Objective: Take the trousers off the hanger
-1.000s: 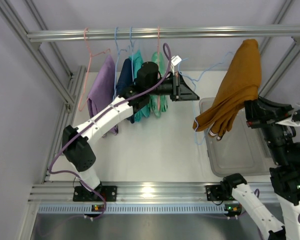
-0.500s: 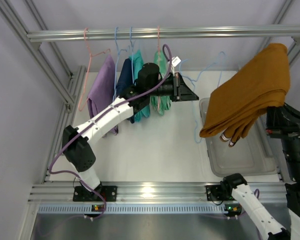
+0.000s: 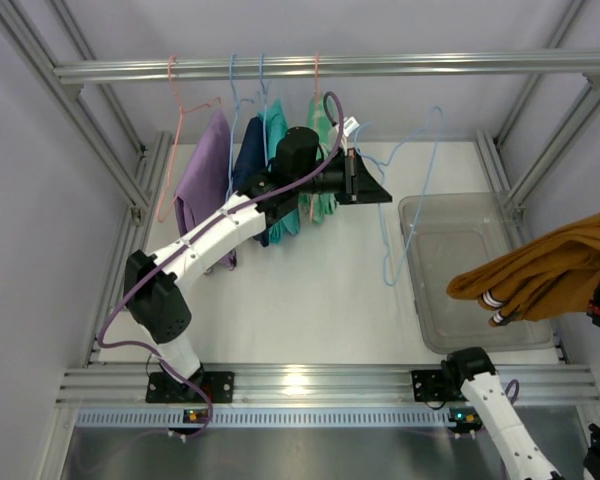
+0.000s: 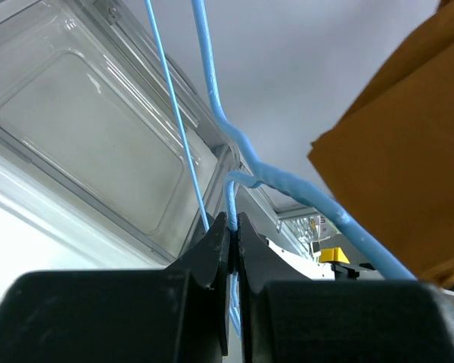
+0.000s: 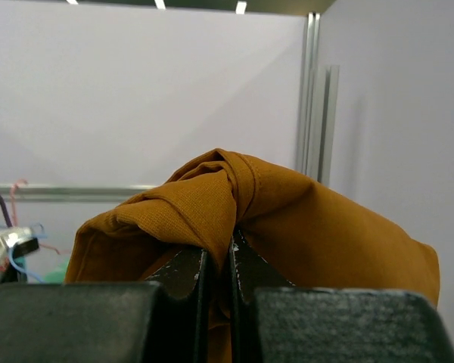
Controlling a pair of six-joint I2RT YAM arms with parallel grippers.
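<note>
The rust-orange trousers are off the hanger and bunched at the right edge, partly over the clear bin; they also fill the lower middle of the right wrist view. My right gripper is shut on a fold of them; in the top view its fingers are out of the frame. My left gripper is shut on the wire of a bare blue hanger, seen close in the left wrist view. The mint-green mottled trousers still hang on the rail just behind the left gripper.
A clear plastic bin sits on the table at the right, below the blue hanger. A teal pair, a dark blue garment and a lilac pair hang on the rail. Frame posts stand at both sides.
My right gripper has pulled the rust-orange trousers off the blue hanger, rightward and toward the near edge. The hanger now hangs bare. My left gripper has held still on the wire.
</note>
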